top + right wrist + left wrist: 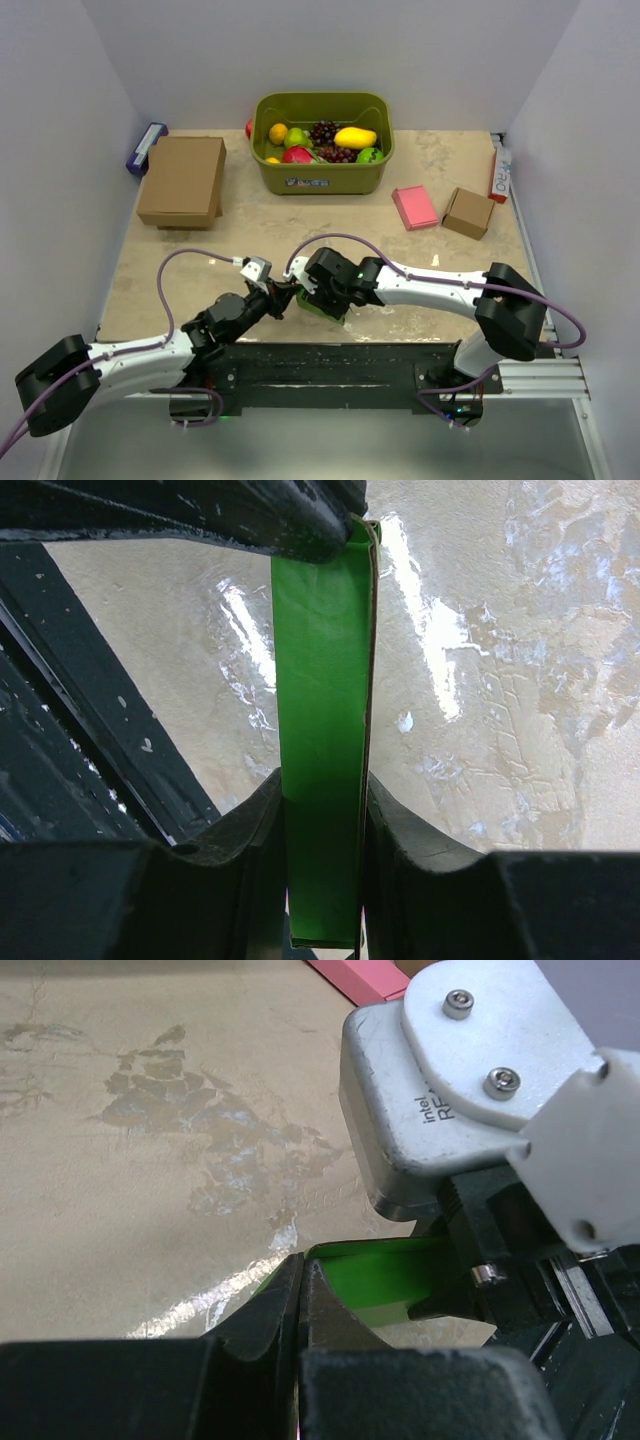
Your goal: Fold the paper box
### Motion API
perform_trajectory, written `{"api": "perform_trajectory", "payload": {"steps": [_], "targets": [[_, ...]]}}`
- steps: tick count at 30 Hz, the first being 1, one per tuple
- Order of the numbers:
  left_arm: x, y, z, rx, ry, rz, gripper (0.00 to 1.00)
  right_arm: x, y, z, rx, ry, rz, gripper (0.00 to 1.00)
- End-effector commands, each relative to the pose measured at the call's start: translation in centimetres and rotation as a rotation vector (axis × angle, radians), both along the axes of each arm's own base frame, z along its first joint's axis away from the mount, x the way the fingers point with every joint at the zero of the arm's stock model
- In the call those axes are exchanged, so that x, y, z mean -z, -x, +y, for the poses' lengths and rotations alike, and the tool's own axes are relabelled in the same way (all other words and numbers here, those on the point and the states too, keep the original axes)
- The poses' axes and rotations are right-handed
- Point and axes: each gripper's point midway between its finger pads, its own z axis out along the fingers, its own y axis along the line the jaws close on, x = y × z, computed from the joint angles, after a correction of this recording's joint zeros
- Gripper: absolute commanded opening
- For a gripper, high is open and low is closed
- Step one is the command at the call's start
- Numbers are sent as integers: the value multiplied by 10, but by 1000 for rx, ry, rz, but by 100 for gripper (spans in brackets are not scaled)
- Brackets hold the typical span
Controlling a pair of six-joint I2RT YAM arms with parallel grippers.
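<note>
The bright green paper box (323, 304) is held just above the table near the front middle, between both grippers. My left gripper (284, 294) is shut, pinching a thin edge of the box (385, 1278); its jaws meet at the flap's corner (300, 1282). My right gripper (311, 289) is shut on the box from the other side. In the right wrist view its gripper (322, 815) clamps a narrow upright green panel (320, 700), and the left fingers (250, 520) hold the panel's far end. Most of the box is hidden by the two grippers.
An olive bin (322, 175) of toy fruit stands at the back middle. A brown cardboard box (183, 180) is back left, with a blue item (146, 148) by the wall. A pink flat box (414, 207) and a small brown box (468, 212) lie right.
</note>
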Motion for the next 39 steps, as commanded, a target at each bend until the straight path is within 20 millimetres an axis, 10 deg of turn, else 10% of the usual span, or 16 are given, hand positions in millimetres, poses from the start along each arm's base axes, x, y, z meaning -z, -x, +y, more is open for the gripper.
{"api": "perform_trajectory", "payload": {"steps": [1, 39], "targets": [[61, 16, 30, -42, -108, 75, 0, -11, -7, 12, -15, -51, -29, 22], [83, 20, 40, -154, -182, 143, 0, -25, -14, 2, 32, -20, -61, 30]]}}
